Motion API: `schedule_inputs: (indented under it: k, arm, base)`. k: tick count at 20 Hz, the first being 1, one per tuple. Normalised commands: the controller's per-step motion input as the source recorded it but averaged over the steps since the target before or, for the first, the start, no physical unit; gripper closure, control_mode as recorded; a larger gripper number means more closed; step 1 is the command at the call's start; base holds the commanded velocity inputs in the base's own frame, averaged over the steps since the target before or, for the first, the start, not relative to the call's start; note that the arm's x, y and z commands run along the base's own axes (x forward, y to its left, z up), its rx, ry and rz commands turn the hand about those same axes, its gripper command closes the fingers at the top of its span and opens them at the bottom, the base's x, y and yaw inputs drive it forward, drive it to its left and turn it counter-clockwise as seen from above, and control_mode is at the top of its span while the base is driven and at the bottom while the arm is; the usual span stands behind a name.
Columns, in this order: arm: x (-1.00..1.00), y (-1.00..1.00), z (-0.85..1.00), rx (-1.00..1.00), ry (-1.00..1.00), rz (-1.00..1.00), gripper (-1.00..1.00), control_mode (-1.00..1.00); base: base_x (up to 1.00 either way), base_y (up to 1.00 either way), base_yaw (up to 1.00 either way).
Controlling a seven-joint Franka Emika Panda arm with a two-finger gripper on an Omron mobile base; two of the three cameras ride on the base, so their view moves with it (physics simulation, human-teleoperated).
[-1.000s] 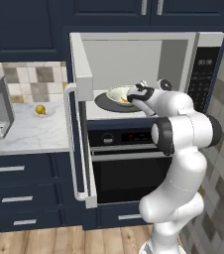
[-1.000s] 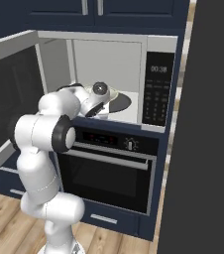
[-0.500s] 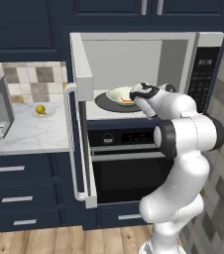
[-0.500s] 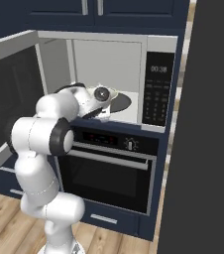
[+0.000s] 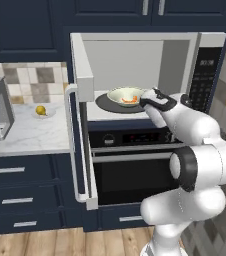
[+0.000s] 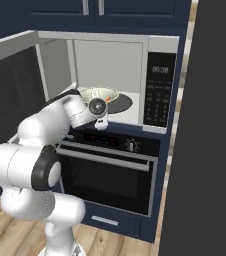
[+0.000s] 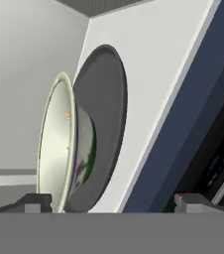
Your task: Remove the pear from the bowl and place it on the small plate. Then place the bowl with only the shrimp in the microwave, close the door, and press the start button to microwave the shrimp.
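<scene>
- The wide, shallow, pale cream-green bowl [image 5: 125,95] is seen resting on the dark round turntable [image 5: 107,103] inside the large white-framed microwave [image 5: 135,75], with the small curled orange shrimp [image 5: 129,100] lying in it.
- The fingers [image 7: 34,202] are spread wide, just beside the bowl's rim, and nothing is held between them.
- The small rounded yellow pear [image 5: 40,110] sits on the small white plate [image 5: 43,114], on the tabletop [image 5: 30,135] left of the microwave.
- The bowl-placing step is judged done; next, the arm must be withdrawn clear of the microwave and the open white-framed door [image 5: 82,120] swung shut.
</scene>
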Motion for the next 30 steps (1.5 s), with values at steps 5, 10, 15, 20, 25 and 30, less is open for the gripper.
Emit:
schedule_inputs:
  k: [5,10,15,20,25,30]
  arm:
    - [-1.00,0.00,0.00,-0.10,-0.10,0.06,-1.00,-1.00]
    - [-1.00,-0.01,0.10,-0.13,-0.10,0.01,-1.00,-1.00]
    - [-1.00,0.02,0.22,-0.19,-0.05,0.01,-1.00,-1.00]
    - [-1.00,0.13,0.22,-0.24,-0.02,0.04,-1.00,-1.00]
    - [-1.00,0.09,0.30,-0.23,0.00,0.03,-1.00,-1.00]
    - [-1.00,0.16,0.27,-0.20,0.00,0.03,-1.00,-1.00]
  base:
    - [0.00,0.00,0.00]
    - [0.00,0.00,0.00]
    - [0.00,0.00,0.00]
    - [0.00,0.00,0.00]
    - [0.00,0.00,0.00]
    - [0.00,0.00,0.00]
